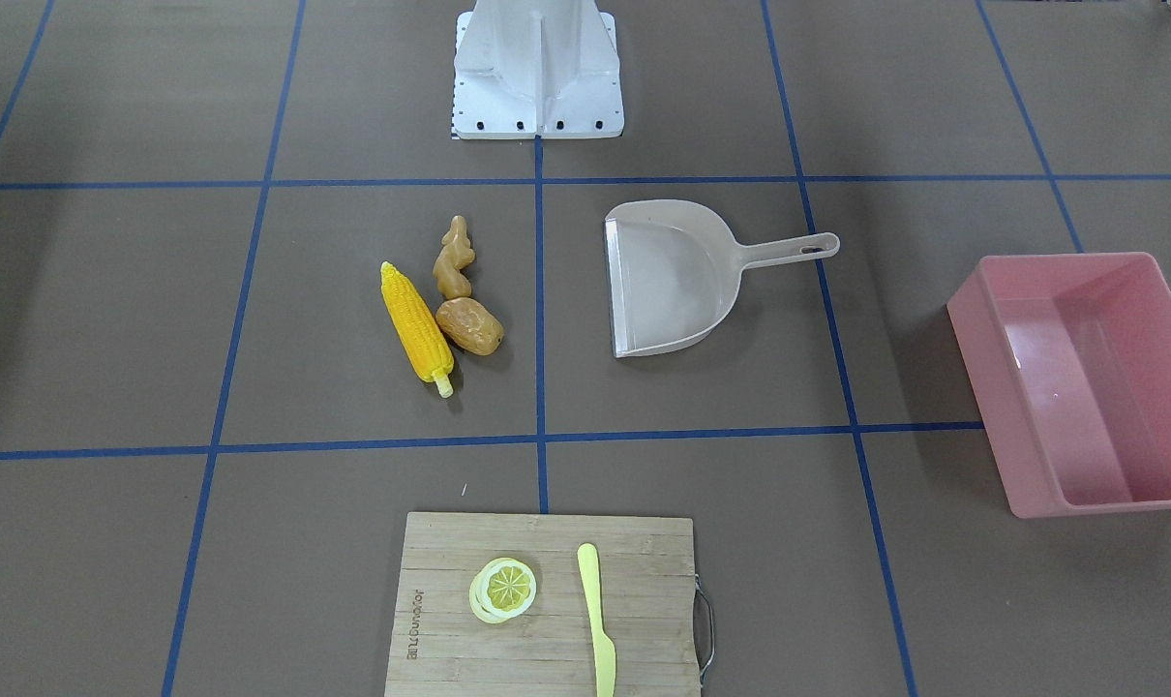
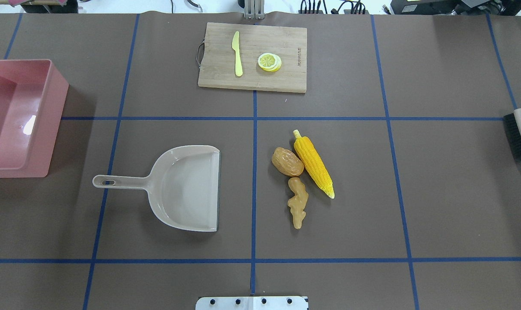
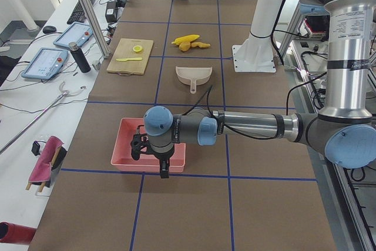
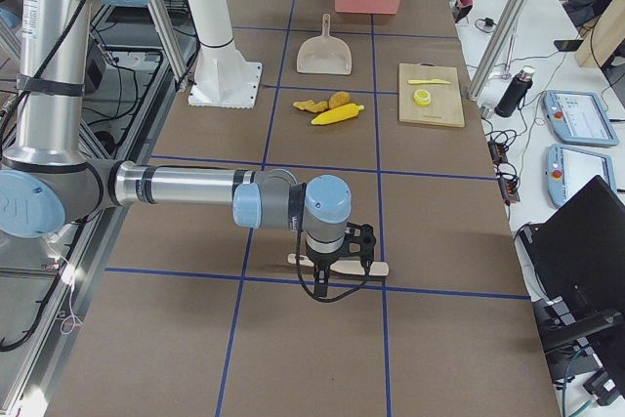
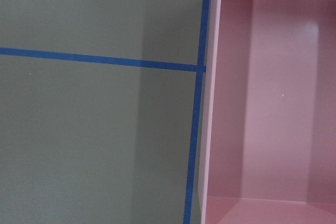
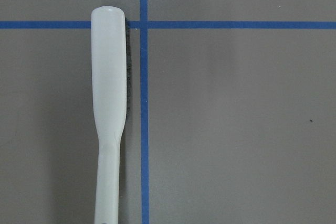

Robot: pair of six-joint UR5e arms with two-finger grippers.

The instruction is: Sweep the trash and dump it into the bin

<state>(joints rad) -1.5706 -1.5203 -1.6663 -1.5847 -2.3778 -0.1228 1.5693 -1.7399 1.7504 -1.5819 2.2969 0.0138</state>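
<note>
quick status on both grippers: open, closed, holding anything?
Left gripper: cannot tell; it hangs over the bin and shows only in a side view.
Right gripper: cannot tell; it hangs over the brush and shows only in a side view.

Both arms extended low and level, wrists bent downward.
The left gripper (image 3: 154,160) and right gripper (image 4: 337,275) each point straight down; whether their jaws are apart cannot be told.

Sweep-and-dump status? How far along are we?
Done: nothing; the bin is empty. In hand: right arm over the brush, left arm over the bin's edge; jaws' state unclear. Left: corn, ginger and potato lie on the table beside the empty dustpan, all to sweep and dump.
</note>
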